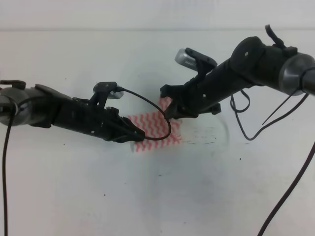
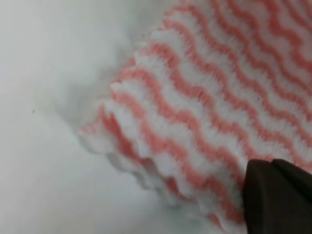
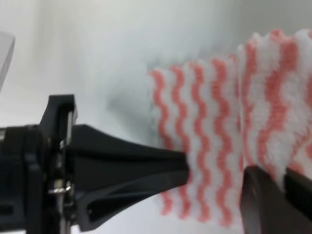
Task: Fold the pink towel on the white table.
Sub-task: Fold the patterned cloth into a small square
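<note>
The pink towel [image 1: 158, 129] lies mid-table on the white table [image 1: 147, 196]. Its wavy pink-red and white stripes cover the right part of the left wrist view [image 2: 204, 97]. My left gripper [image 1: 140, 134] reaches in from the left, and its fingers [image 2: 278, 195] are pressed together on the towel's left edge. From the right wrist view it shows as a black tapered shape [image 3: 183, 168] with its tip in the cloth. My right gripper [image 1: 166, 109] comes from the upper right, shut on the towel's far corner. That corner [image 3: 278, 97] stands raised and doubled over beside the right fingers [image 3: 273, 200].
A black cable [image 1: 169, 129] loops from the left arm across the towel. More cables [image 1: 295, 177] hang from the right arm over the table's right side. A silver wrist camera housing [image 1: 186, 58] sits above the right gripper.
</note>
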